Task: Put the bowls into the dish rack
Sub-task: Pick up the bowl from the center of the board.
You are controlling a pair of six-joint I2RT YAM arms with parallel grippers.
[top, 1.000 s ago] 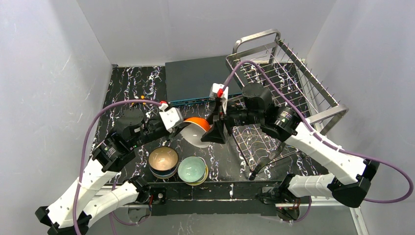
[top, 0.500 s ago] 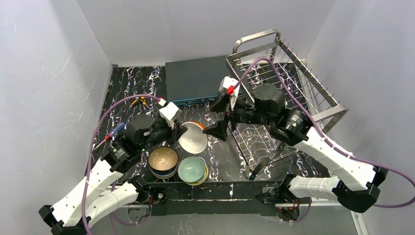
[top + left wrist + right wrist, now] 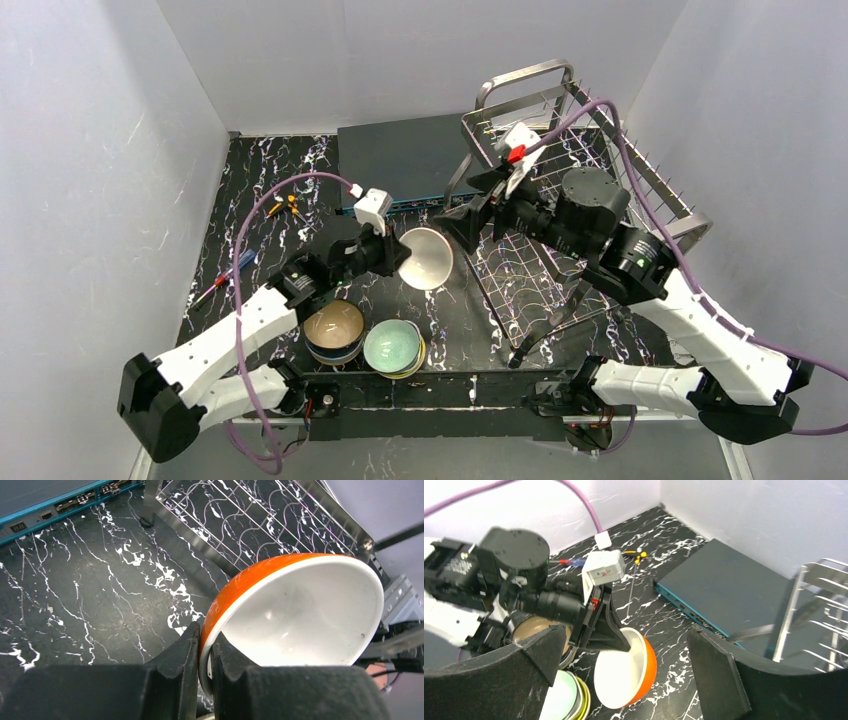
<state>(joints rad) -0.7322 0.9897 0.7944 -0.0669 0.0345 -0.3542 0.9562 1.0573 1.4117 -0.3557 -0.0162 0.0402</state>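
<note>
While the left gripper point(image 3: 396, 256) is clamped on the rim of the orange-and-white bowl point(image 3: 425, 258), one finger inside the rim and one outside, the bowl hangs tilted on edge, its white hollow turned up and toward the near edge

- Bowl position: over the bare black marbled table point(image 3: 265, 185), just left of the rack point(image 3: 525, 72) and outside it; whether its lower edge touches the table cannot be told
- Right gripper point(image 3: 476, 206): jaws wide apart, holding nothing, poised at the rack's left edge, near the bowl's upper right but apart from it
- Open room: a bare strip of table between the bowl and the rack's near wire side; the rack floor with its tine rows lies uncovered apart from the right arm above it
- Near edge: two stacks side by side, a beige-lined bowl point(image 3: 333, 323) on the left, a pale green bowl point(image 3: 392, 346) on the right, both close below the held bowl
- Behind: a flat dark-teal box point(image 3: 400, 158) against the back wall, its corner beside the rack
- Left side: a screwdriver point(image 3: 222, 282) and yellow-handled pliers point(image 3: 285, 207), well apart from the bowl
</note>
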